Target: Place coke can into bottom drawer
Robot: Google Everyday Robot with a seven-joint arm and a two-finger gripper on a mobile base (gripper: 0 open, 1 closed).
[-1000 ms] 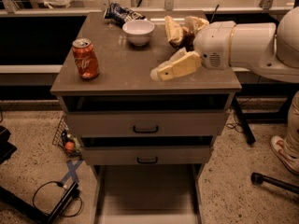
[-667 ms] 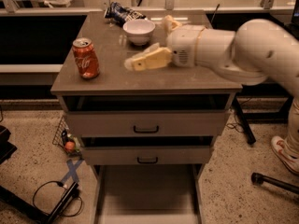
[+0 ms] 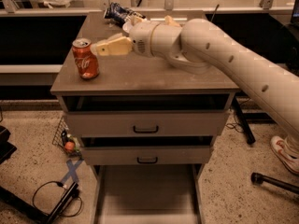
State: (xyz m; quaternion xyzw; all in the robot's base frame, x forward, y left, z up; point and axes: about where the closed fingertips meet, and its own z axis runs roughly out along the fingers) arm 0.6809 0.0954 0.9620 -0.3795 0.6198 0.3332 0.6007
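Observation:
The coke can (image 3: 85,59), red with white script and a silver top, stands upright near the front left corner of the cabinet top (image 3: 140,76). My gripper (image 3: 120,32) is open and empty just right of the can, level with its top. One cream finger (image 3: 112,46) points at the can with its tip overlapping the can's right edge in view; the other finger lies further back. The bottom drawer (image 3: 147,190) is pulled out at floor level, its flat floor bare. The two upper drawers (image 3: 145,124) show front panels with black handles.
A dark snack bag (image 3: 119,12) lies at the back of the cabinet top, behind my wrist. My white arm (image 3: 224,55) stretches across the top from the right. Cables, a blue tape cross (image 3: 71,171) and a small basket lie on the floor at left.
My gripper has swung left across the cabinet top, from the right side to right beside the can. The can has not moved.

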